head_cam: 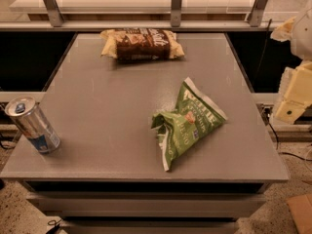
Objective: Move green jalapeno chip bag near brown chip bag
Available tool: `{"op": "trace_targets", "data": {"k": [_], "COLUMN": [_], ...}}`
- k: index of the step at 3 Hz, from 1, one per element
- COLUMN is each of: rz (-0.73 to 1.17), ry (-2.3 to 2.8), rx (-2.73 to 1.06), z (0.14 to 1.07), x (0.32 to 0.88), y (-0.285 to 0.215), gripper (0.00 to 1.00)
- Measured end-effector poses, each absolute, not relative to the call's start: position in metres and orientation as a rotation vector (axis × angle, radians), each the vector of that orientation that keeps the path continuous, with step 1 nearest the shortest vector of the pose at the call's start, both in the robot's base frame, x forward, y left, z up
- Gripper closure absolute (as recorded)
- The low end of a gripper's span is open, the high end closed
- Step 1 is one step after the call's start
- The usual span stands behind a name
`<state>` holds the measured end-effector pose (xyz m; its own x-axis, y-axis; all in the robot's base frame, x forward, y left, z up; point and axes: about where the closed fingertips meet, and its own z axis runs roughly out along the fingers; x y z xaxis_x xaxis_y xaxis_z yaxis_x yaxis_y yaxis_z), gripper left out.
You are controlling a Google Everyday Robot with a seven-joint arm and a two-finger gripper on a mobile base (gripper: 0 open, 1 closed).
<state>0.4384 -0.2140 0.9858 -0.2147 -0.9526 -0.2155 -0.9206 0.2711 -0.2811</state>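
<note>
Lying crumpled on the right-hand front part of the grey tabletop (112,106), the green jalapeno chip bag (187,123) rests at a slant, one white-seamed corner pointing toward the back and its pinched end toward the front edge. The brown chip bag (142,44) lies flat and crosswise at the far edge, well apart from the green one, with bare surface between them, so the move appears not yet begun. A silver and blue drink can (33,126) stands at the left front corner, leaning in this view, far from both bags and out of any straight path between them. The gripper (292,99) hangs off the right side of the tabletop, beside the edge and touching nothing; whether it is apart or together I cannot tell from here. It holds no bag. Its place off to the side probably leaves the surface unobstructed for viewing. The green bag's puffed, wrinkled body should offer a ridge to pinch, though glossy film may slip.
</note>
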Motion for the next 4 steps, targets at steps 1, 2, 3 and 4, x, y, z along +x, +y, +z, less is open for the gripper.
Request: {"op": "trace_targets", "data": {"k": [1,2,3,4], "rz": [-0.13,-0.111,-0.035,0.066], "ry": [2.205,2.15,2.003,1.825], "rx": [-1.706,-1.77,-1.931,-2.117], "z": [0.986,0.983,0.969,0.945], "x": [0.438,0.435,0.431,0.429], "y": [-0.214,-0.21,-0.183,-0.156], "gripper": [0.0,0.0,0.0,0.0]}}
